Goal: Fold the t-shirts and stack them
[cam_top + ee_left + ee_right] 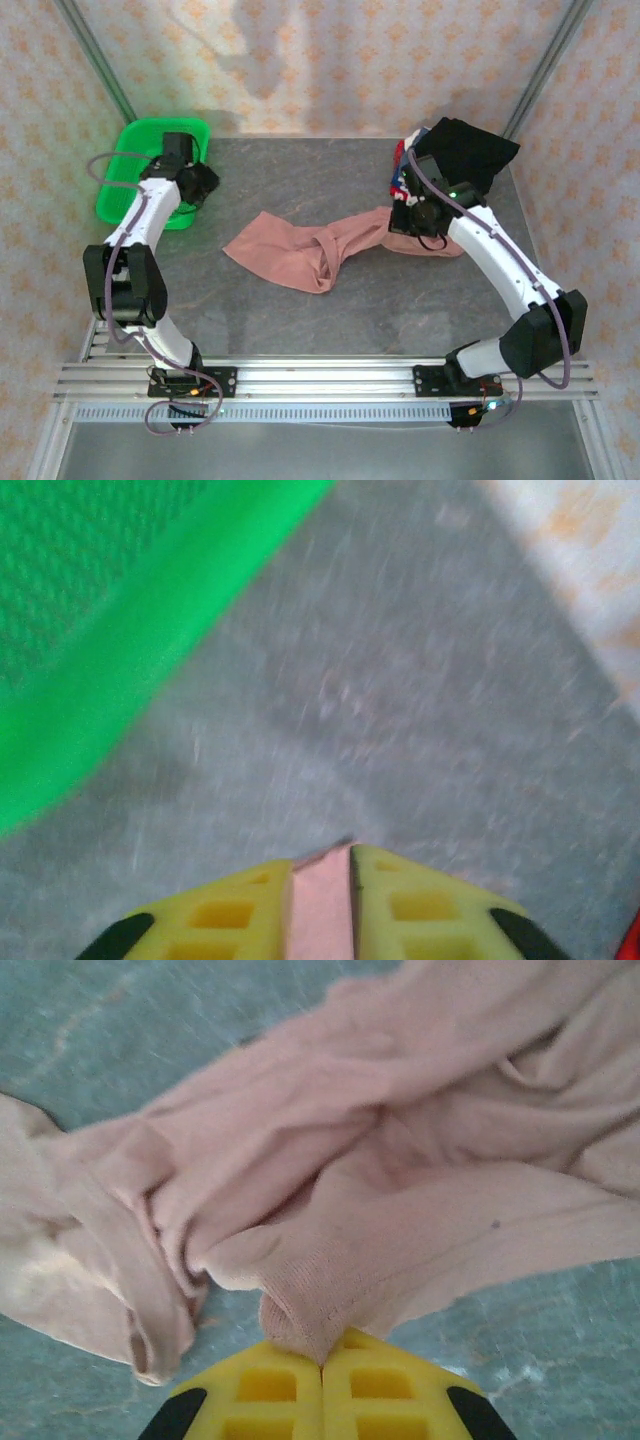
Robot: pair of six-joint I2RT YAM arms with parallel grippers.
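Soft matt pink cloth shirt [300, 255], glossy green plastic basket [135, 135], speckled matt grey tabletop [300, 180]

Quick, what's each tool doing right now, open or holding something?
Left tool: open and empty; the pink t-shirt on the table shows between its fingers.
Right tool: closed on the pink t-shirt.

bright even light; left wrist view blurred, others sharp
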